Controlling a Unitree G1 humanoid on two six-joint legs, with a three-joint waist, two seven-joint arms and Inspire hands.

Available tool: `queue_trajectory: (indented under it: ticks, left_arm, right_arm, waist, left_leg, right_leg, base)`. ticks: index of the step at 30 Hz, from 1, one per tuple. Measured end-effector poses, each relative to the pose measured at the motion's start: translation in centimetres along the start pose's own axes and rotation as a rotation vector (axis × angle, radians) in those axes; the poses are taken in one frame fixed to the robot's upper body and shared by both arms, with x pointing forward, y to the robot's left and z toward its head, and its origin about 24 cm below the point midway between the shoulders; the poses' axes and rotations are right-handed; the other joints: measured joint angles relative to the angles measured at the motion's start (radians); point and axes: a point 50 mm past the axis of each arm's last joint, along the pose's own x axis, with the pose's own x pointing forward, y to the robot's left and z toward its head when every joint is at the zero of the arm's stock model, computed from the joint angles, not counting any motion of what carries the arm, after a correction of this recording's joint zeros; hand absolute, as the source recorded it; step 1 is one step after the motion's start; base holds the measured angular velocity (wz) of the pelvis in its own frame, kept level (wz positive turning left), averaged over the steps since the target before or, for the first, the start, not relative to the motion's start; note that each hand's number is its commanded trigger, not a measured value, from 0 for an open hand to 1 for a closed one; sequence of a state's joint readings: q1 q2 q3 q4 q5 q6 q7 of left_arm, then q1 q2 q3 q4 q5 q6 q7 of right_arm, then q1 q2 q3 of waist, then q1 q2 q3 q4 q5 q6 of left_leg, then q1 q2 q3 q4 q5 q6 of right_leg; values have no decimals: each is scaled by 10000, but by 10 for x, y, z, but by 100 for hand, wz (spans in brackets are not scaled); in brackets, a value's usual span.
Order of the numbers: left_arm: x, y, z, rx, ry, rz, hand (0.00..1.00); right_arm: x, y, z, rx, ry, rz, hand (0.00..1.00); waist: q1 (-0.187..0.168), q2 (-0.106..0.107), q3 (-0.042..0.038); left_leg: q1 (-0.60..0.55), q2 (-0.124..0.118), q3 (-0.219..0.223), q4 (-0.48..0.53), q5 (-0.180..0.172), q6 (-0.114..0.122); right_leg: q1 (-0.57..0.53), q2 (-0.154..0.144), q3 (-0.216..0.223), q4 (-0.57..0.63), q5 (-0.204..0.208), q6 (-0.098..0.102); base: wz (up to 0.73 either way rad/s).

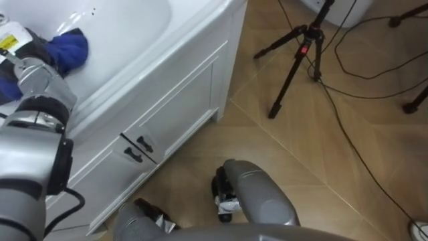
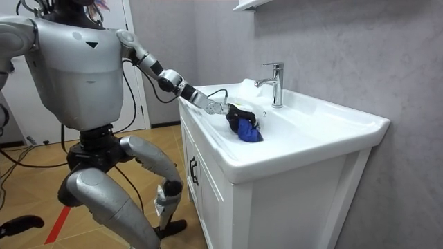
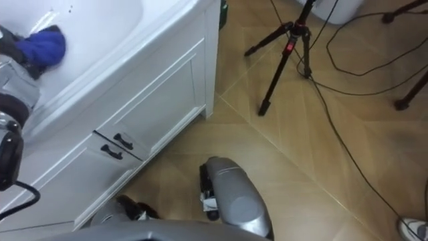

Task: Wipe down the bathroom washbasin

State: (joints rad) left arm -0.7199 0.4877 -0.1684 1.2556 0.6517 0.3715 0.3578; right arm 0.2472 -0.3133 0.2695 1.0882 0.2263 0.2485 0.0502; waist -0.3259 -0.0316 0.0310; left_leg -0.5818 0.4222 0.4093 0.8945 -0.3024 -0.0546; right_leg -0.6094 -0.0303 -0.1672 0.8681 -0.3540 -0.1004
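The left hand (image 2: 237,111) is stretched out over the sink rim and down into the basin (image 2: 304,128). Its dark fingers are curled tight on a blue cloth (image 2: 247,131). The cloth lies on the basin's floor, with the tap (image 2: 275,81) a little beyond it at the back edge. It is bunched into a lump, so I can't make out a real long axis. The loose bulk pokes out of the hand toward the middle of the basin.

I count one cloth, one basin and one chrome tap. The basin is white and smooth, and its length runs along the wall. It is sunk in a white counter over a white cabinet (image 2: 277,207), which has two small dark handles (image 1: 145,144) side by side where the doors meet.

The robot stands at the front of the cabinet, toward the room view's left, knees bent and the arm reaching across.

The wall (image 2: 346,48) behind the sink is grey and rough, with the end of one white shelf (image 2: 249,4) above. The floor (image 1: 321,187) is brown wood-look boards. One black tripod (image 1: 301,50) stands on it past the cabinet's corner, and several dark cables (image 1: 361,161) loop around it.
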Motion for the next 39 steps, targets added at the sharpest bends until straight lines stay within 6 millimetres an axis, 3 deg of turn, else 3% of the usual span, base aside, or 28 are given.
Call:
queue_trajectory:
  ticks: [4,6,7,8,9,11,14,19,22,24,26,30,33,35,39]
  left_arm:
    - [2,2,-3,209,22,-63,100]
    - [2,1,-4,272,24,-188,100]
    - [1,-1,-6,414,27,-276,100]
    - [2,-2,-9,592,61,-298,100]
    - [2,-2,-11,656,83,-305,100]
    - [3,-2,-20,1048,199,-395,100]
    - [4,-4,-29,1800,151,-426,100]
    - [6,0,-33,2171,117,-412,100]
    - [7,3,-37,2097,230,-359,100]
    - [8,3,-41,2143,261,-352,100]
    - [7,-2,-51,1952,314,-454,100]
    - [4,-5,-58,1518,207,-209,100]
    - [4,-4,-56,1443,24,-63,100]
    - [4,-2,-53,1272,-149,68,100]
    - [3,-1,-51,1196,-441,361,100]
  right_arm:
    - [0,-1,0,171,-98,69,0]
    - [0,-2,-3,190,5,109,0]
    - [1,-4,-7,271,161,48,0]
    - [1,-6,-11,370,282,-5,0]
    - [1,-6,-12,435,342,-15,0]
    - [1,-8,-18,552,548,-64,0]
    - [0,-11,-26,925,775,-125,0]
    - [0,-11,-28,988,831,-60,0]
    - [0,-15,-24,1081,663,-241,0]
    - [0,-17,-23,1065,574,-317,0]
    - [-1,-19,-26,1032,590,-430,0]
    - [-1,-19,-26,983,395,-520,0]
    - [-1,-20,-26,978,233,-635,0]
    - [-1,-21,-27,924,221,-681,0]
    - [0,-23,-25,584,174,-958,0]
  waist:
    - [214,-26,14]
    - [291,33,-13]
    - [325,93,-47]
    - [361,132,-60]
    - [387,162,-39]
    - [406,178,-4]
    - [688,279,30]
    - [1007,399,61]
    - [1180,458,45]
    - [1196,458,39]
    - [1324,547,-8]
    - [1412,621,-38]
    - [1545,687,-48]
    - [1707,773,-62]
    - [1760,971,-123]
  left_leg:
    - [-12,17,-99,21,9,-16]
    - [-37,11,-260,55,44,-73]
    - [-104,-12,-372,157,133,-209]
    - [-215,-4,-483,402,360,-290]
    - [-298,-1,-548,533,566,-220]
    - [-550,24,-639,992,1330,-99]
    - [-521,43,-759,1110,1686,-85]
    - [-238,-7,-773,1074,1667,-71]
    - [25,-208,-806,858,1623,-36]
    - [325,-339,-794,559,1441,-74]
    - [831,-323,-709,117,971,-75]
    - [1266,-418,-554,-349,765,-85]
    - [1590,-576,-515,-737,635,-87]
    - [1900,-760,-537,-1186,349,61]
    - [2086,-1113,-594,-1552,296,20]
  right_leg:
    - [86,7,-66,-25,-9,-7]
    - [164,29,-111,-50,-18,-19]
    - [181,32,-125,-38,-22,-27]
    - [213,32,-125,-34,-23,-28]
    - [259,31,-125,-42,-23,-29]
    - [476,20,-135,-237,-22,-27]
    - [785,47,-164,-539,-24,-23]
    - [1192,32,-157,-635,-62,48]
    - [1393,-43,-165,-707,-63,58]
    - [1556,-38,-159,-764,-62,62]
    - [1877,-14,-291,-880,-60,63]
    - [2114,-48,-349,-1023,5,105]
    - [2299,-45,-339,-1176,50,122]
    - [2479,-83,-394,-1265,71,149]
    - [2654,-379,-578,-1388,65,261]
  base:
    - [7]
    - [13]
    - [7]
    - [6]
    - [8]
    - [12]
    - [3]
    - [11]
    - [8]
    - [11]
    - [-7]
    - [3]
    - [9]
    - [10]
    - [19]
